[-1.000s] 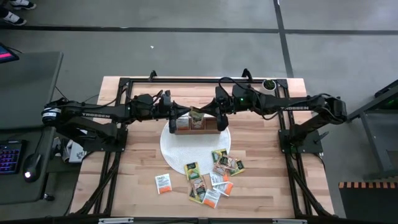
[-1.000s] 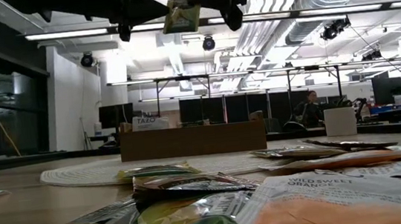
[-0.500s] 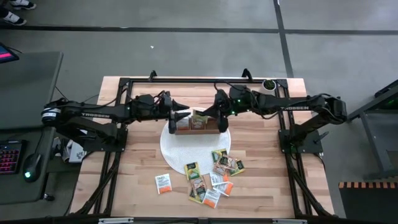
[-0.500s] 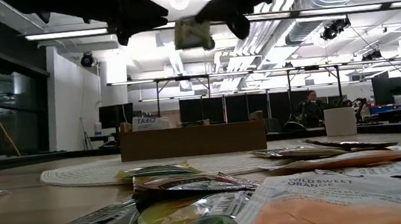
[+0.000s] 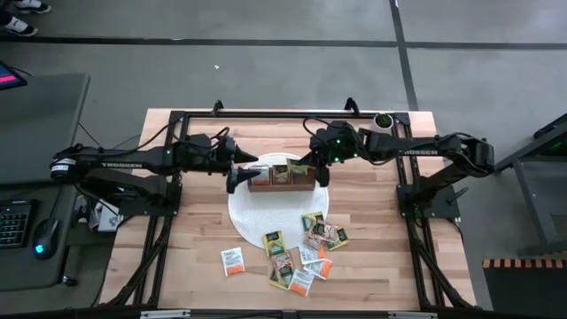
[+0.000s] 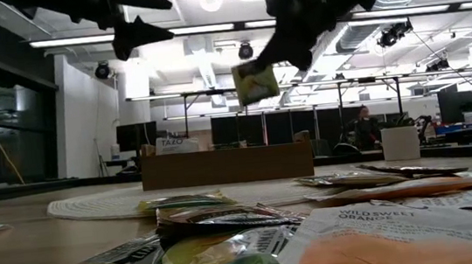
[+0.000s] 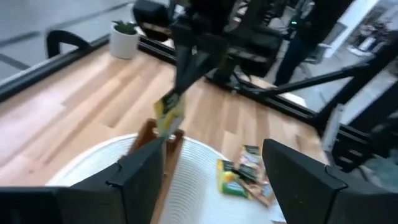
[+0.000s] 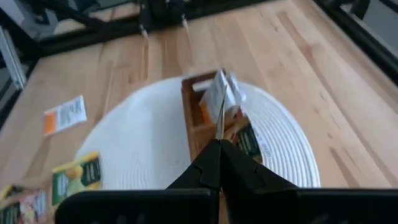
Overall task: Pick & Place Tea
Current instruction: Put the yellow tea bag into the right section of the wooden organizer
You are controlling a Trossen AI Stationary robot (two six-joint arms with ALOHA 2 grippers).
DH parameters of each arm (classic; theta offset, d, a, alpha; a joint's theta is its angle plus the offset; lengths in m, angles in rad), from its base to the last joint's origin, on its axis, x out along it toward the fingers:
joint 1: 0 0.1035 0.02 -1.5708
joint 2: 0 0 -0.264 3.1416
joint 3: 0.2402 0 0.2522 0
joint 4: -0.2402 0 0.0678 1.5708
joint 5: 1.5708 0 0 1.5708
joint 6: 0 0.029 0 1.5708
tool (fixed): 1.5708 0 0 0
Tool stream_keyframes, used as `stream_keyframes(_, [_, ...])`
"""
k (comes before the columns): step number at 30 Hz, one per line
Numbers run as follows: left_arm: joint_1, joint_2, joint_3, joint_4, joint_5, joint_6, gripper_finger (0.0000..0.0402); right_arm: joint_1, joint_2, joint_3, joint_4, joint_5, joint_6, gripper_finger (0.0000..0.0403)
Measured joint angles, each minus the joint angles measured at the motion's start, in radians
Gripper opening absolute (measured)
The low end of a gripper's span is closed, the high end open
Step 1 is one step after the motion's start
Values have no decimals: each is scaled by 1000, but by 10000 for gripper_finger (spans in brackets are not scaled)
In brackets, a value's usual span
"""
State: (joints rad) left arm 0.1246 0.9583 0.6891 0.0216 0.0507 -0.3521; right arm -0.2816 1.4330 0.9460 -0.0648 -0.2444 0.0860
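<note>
a second ago my two pincers met over the wooden box (image 5: 280, 176) with the packet between them; now my left pincer (image 5: 237, 174) has backed off toward its own side, its fingers (image 7: 140, 176) spread apart and holding nothing, and the packet has gone lower with my right. my right pincer (image 8: 219, 155) is pinched together on the green-and-yellow tea packet (image 6: 255, 83), gripping one edge so the packet hangs from the fingertips, tilted, above the box and clear of it in the low view. from above it sits over the box's right end (image 5: 299, 167). the box rests on the round white mat (image 5: 257, 219) on the worktop (image 5: 372, 257). the other tea packets (image 5: 301, 248) lie loose in a heap on the wood just past the mat's near edge, one orange-and-white packet (image 5: 232, 260) a little apart toward my left side.
</note>
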Motion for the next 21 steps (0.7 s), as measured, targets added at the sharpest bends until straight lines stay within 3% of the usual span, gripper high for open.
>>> stream_keyframes(7, [0, -15, 0, -10, 151, -60, 266, -66, 0, -112, 109, -93, -30, 0])
stream_keyframes(21, [0, -14, 0, -32, 150, -109, 266, -138, 9, -267, 321, -160, -54, 0])
